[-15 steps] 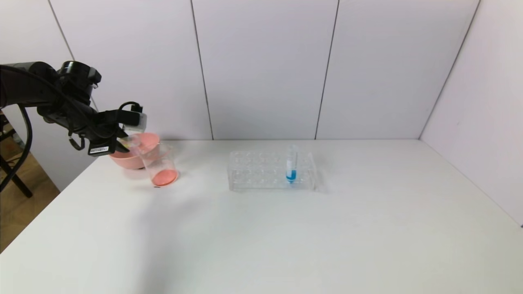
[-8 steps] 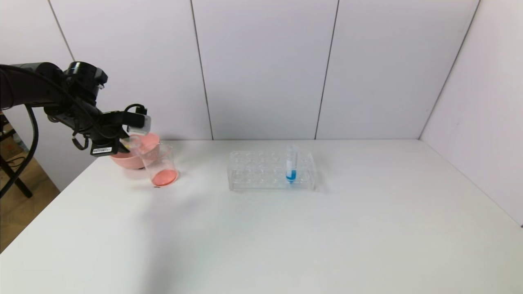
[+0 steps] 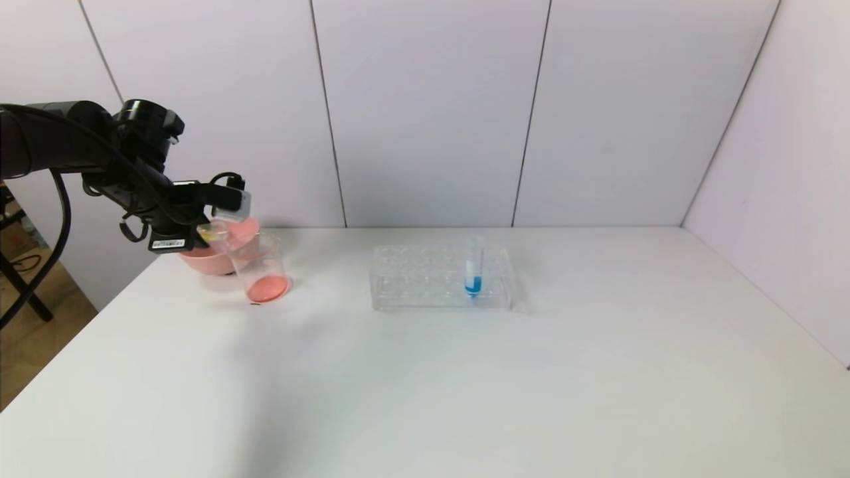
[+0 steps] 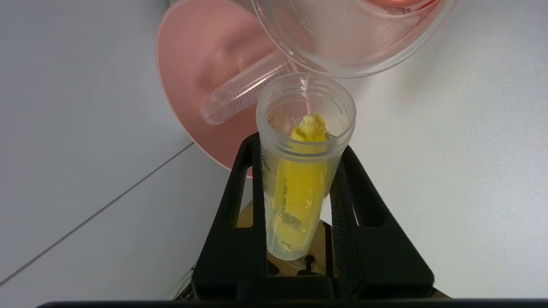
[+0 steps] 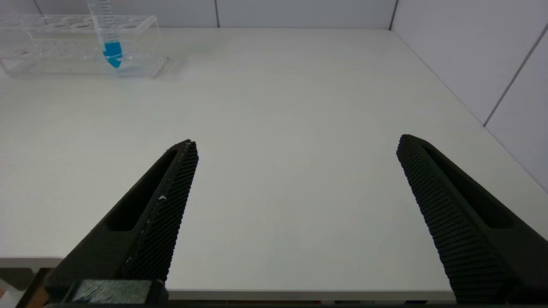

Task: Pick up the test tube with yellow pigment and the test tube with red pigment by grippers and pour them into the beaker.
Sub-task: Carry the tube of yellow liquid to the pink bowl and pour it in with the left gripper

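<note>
Beaker (image 3: 260, 269) stands left of rack (image 3: 441, 277), bowl (image 3: 216, 252) just behind it

Left arm (image 3: 99, 166): black, looped cables, white label, pale camera box. Right gripper (image 5: 295, 145): black tapered fingers, cross-hatched pads.

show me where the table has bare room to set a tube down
Bare: the wide front of the table and everything right of the tube rack. Crowded: the far left corner, where the left hand tips the yellow tube by the beaker and pink bowl.
</note>
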Available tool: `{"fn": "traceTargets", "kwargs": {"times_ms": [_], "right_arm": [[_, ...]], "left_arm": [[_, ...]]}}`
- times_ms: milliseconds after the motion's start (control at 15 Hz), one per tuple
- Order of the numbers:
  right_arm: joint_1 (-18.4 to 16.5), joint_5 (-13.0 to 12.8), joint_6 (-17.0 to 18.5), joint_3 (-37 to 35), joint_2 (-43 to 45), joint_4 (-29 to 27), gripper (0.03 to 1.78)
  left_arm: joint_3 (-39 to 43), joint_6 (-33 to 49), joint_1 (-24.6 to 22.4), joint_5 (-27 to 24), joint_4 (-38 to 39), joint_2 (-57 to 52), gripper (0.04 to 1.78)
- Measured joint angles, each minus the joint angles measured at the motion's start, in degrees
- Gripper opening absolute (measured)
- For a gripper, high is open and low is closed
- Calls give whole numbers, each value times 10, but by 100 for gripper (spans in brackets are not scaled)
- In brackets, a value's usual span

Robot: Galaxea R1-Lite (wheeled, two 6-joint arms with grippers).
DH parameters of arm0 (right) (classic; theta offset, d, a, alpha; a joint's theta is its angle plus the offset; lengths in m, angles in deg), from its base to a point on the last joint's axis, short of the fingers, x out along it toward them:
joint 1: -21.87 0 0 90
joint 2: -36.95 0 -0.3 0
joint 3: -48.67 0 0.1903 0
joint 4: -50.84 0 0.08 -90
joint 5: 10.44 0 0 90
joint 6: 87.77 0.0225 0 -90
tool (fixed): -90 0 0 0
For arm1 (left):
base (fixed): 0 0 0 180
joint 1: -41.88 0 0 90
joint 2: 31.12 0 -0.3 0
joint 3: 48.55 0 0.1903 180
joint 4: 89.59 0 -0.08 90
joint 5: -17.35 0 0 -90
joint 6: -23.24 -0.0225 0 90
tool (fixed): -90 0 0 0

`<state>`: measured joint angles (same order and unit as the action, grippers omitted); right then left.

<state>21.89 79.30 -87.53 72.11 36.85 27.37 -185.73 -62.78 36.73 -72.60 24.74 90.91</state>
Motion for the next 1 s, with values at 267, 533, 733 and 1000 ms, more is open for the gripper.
{"fn": "traceTargets", "kwargs": {"times_ms": [267, 533, 733, 1000], "right_arm": [[0, 0, 0, 0, 0, 0, 170], [0, 0, 0, 0, 0, 0, 170], [0, 0, 0, 0, 0, 0, 170], [0, 0, 0, 0, 0, 0, 170]], "left_arm": [[0, -1, 10, 21, 4, -1, 44], [0, -2, 16, 49, 5, -1, 44], [0, -2, 21, 55, 5, -1, 44], [0, -2, 24, 73, 5, -1, 44]]}}
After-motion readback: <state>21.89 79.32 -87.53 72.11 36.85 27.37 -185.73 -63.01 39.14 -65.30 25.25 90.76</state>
